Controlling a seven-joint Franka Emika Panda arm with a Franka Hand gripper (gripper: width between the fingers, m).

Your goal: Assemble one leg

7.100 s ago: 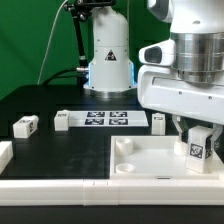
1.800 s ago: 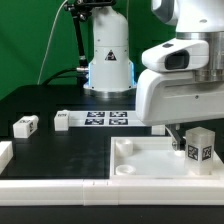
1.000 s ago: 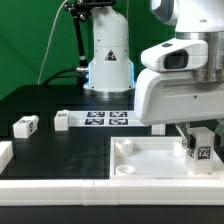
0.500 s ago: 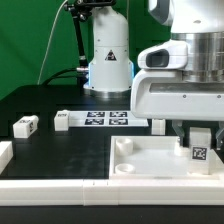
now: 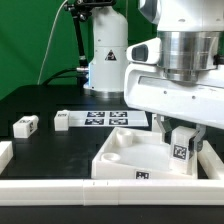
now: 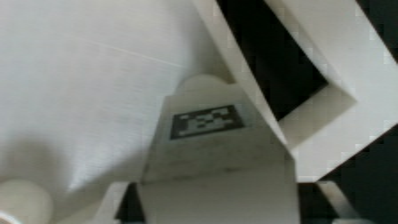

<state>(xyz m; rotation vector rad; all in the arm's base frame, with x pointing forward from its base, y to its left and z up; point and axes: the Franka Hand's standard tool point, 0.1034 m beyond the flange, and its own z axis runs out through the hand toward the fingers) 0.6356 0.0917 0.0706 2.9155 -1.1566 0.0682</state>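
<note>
My gripper (image 5: 182, 146) is shut on a leg (image 5: 181, 151), a small white peg with a square tag facing the camera. The leg stands upright at the right corner of the large white square tray (image 5: 120, 158). Its foot is down inside the tray's rim; I cannot tell whether it sits in a socket. In the wrist view the leg (image 6: 214, 130) fills the space between the jaws of the gripper (image 6: 217, 205), with the tray's floor (image 6: 80, 85) and rim (image 6: 338, 100) beyond it. A second leg (image 5: 25, 124) lies loose on the black table at the exterior view's left.
The marker board (image 5: 105, 118) lies behind the tray. A small tagged white piece (image 5: 61, 119) sits next to its left end, another (image 5: 160, 122) at its right end. A white rail (image 5: 50, 190) runs along the front edge. A white part (image 5: 4, 152) shows at the left border.
The arm has swung left and turned with the leg held. The tray has slid and rotated toward the exterior view's left, showing a tag on its front wall.
</note>
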